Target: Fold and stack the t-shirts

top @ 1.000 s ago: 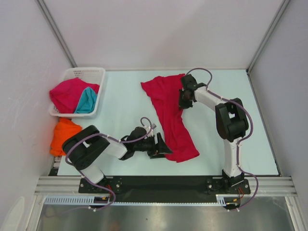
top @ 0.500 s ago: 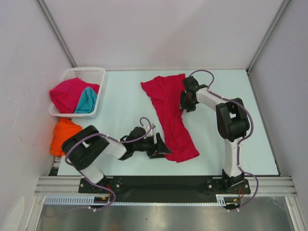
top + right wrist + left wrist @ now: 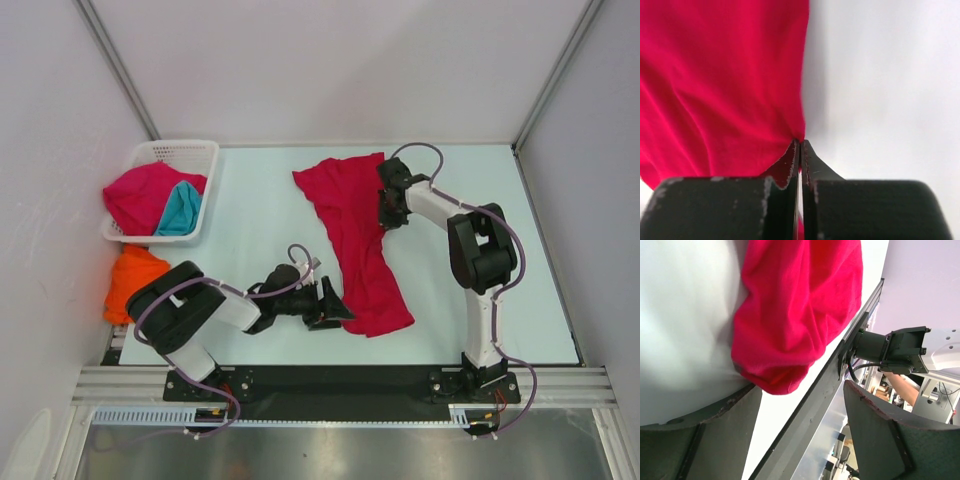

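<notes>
**Right gripper back on the shirt's edge**

Seen from above, the pale table [image 3: 260, 230] fills the middle of the frame. On it, a red t-shirt [image 3: 350, 235] lies crumpled in a long diagonal strip, running from upper centre down towards lower centre. It is not yet spread flat.

In the upper left, a white basket [image 3: 172, 150] holds a crimson t-shirt [image 3: 140, 195] and a teal t-shirt [image 3: 182, 212]. Just below the basket lies an orange t-shirt [image 3: 135, 275].

My right gripper [image 3: 385, 208] sits at the strip's upper right edge. Half a second ago it stood slightly further to the left; now its jaws are pressed together, pinching the cloth's edge. I judge I have retaken my hold — ready to pull that side outward.

My left gripper [image 3: 335, 304] rests low beside the strip's lower end, jaws wide apart and holding nothing — it hardly moved.
</notes>
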Controlling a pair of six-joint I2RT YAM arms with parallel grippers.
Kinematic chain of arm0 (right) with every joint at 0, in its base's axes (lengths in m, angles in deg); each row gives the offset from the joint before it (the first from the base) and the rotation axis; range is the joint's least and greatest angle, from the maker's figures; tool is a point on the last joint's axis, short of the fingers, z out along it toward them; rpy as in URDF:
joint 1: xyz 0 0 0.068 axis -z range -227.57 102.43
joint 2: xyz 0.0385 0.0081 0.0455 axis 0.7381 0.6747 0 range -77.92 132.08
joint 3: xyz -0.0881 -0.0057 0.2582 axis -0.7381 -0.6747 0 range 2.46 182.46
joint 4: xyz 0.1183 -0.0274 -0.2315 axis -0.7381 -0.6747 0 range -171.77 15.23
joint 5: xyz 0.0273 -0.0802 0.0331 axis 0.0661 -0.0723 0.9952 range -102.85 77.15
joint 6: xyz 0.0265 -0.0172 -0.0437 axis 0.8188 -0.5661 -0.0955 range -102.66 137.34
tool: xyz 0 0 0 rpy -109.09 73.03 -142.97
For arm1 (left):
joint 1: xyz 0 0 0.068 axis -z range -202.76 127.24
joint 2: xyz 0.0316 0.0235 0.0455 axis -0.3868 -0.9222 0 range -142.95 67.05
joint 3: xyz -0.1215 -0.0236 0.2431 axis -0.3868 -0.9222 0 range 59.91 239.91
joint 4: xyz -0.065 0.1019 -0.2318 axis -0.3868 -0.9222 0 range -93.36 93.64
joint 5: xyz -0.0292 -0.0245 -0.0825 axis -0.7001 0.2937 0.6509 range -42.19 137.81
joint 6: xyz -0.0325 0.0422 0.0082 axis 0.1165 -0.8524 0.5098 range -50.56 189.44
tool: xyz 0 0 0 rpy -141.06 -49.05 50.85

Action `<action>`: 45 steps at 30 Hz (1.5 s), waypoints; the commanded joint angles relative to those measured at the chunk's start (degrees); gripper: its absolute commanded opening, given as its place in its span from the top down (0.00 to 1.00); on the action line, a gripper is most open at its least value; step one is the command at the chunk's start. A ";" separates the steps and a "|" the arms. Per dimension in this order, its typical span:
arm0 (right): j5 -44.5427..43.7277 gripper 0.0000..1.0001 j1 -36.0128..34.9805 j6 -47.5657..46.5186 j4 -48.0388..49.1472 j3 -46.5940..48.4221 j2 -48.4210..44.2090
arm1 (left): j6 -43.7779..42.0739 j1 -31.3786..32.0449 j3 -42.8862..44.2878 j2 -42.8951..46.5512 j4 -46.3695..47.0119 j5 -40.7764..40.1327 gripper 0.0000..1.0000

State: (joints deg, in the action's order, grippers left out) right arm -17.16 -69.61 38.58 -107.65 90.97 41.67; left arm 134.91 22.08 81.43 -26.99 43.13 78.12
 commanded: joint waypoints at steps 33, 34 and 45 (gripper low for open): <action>-15.29 0.35 -8.09 5.74 -8.77 -13.17 -25.17 | -7.55 -5.90 5.98 -8.17 -10.56 -2.35 0.25; -14.93 0.35 -8.63 6.27 -8.86 -14.84 -26.59 | -7.81 -5.82 6.77 -8.44 -11.18 -3.14 0.25; -13.97 0.35 -15.75 12.07 -16.85 -21.80 -36.97 | -19.24 -5.82 16.44 -1.15 -34.97 -23.96 0.25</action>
State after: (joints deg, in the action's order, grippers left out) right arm -30.93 -83.51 47.25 -121.20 69.31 9.12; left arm 125.19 16.86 95.90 -29.85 26.78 71.21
